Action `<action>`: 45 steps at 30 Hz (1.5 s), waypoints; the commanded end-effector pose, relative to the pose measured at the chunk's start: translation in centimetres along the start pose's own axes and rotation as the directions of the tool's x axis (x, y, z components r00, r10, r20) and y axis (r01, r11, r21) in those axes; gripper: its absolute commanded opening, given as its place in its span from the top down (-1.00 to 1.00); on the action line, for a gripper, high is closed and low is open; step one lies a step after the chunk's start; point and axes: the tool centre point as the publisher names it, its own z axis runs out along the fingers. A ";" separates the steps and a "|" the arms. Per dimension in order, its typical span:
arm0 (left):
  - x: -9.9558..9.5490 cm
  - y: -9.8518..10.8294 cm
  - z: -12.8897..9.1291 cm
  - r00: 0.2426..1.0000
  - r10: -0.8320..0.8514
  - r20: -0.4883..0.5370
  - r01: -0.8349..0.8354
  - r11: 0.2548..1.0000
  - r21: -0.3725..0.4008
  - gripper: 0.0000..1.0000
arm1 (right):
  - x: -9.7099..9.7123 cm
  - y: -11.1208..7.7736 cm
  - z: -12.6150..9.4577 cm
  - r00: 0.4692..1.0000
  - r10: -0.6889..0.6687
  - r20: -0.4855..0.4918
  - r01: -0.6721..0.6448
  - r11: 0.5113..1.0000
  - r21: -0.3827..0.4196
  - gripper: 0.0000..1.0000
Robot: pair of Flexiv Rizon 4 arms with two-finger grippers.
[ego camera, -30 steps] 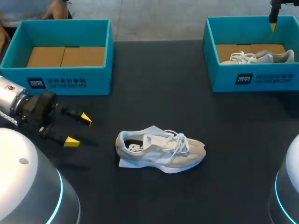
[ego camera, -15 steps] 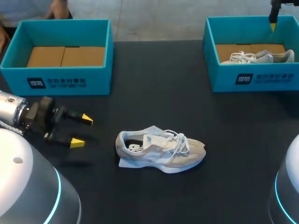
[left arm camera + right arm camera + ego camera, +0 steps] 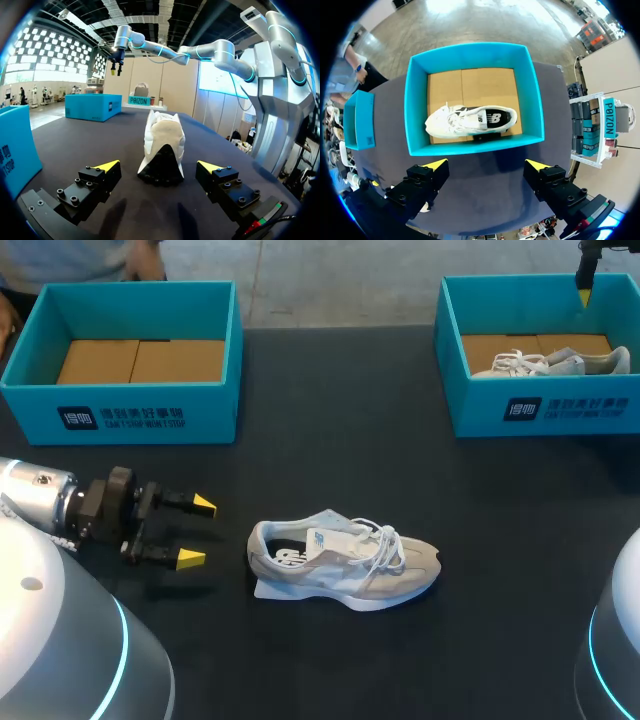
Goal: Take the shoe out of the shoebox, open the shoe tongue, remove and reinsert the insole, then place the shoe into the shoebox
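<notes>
A beige and white shoe (image 3: 343, 562) stands on its sole on the dark table, heel toward my left gripper (image 3: 197, 532). That gripper stands open a short way left of the heel, touching nothing. In the left wrist view the shoe (image 3: 161, 150) lies straight ahead of the open left gripper (image 3: 159, 167), heel nearest. A second shoe (image 3: 550, 363) lies in the teal shoebox (image 3: 540, 410) at the back right. High above that box hangs my right gripper (image 3: 584, 290). In the right wrist view my right gripper (image 3: 486, 165) is open, looking down on the boxed shoe (image 3: 470, 120).
Another teal shoebox (image 3: 130, 410) at the back left holds only its cardboard floor. A flat white edge (image 3: 265, 588) shows under the loose shoe's heel. Dark table surface lies between the two boxes.
My left gripper has moved right and a little toward the front, closer to the shoe's heel, still open. The shoe and the right arm have not moved.
</notes>
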 end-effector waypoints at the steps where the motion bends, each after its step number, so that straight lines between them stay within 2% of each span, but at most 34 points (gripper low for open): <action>1: 0.1 0.5 0.5 1.000 0.003 -0.003 -0.003 1.000 0.005 -1.00 | 0.0 -0.1 0.0 1.000 0.001 0.001 -0.001 1.000 -0.001 -1.00; 16: 0.6 0.9 2.1 1.000 0.020 -0.013 -0.019 0.999 0.025 -1.00 | 0.0 -0.1 0.0 1.000 0.001 0.001 -0.001 1.000 -0.001 -1.00; 25: 0.6 0.9 2.1 1.000 0.020 -0.013 -0.019 0.999 0.025 -1.00 | 0.0 -0.1 0.0 1.000 0.001 0.001 -0.001 1.000 -0.001 -1.00; 26: 0.9 1.0 3.5 0.999 0.032 -0.020 -0.032 0.999 0.019 -1.00 | 0.0 -0.1 0.0 1.000 0.001 0.001 -0.001 1.000 -0.001 -1.00; 45: 0.9 1.4 5.6 0.999 0.041 -0.022 -0.041 0.999 0.017 -1.00 | 0.0 -0.1 0.0 1.000 0.001 0.001 -0.001 1.000 -0.001 -1.00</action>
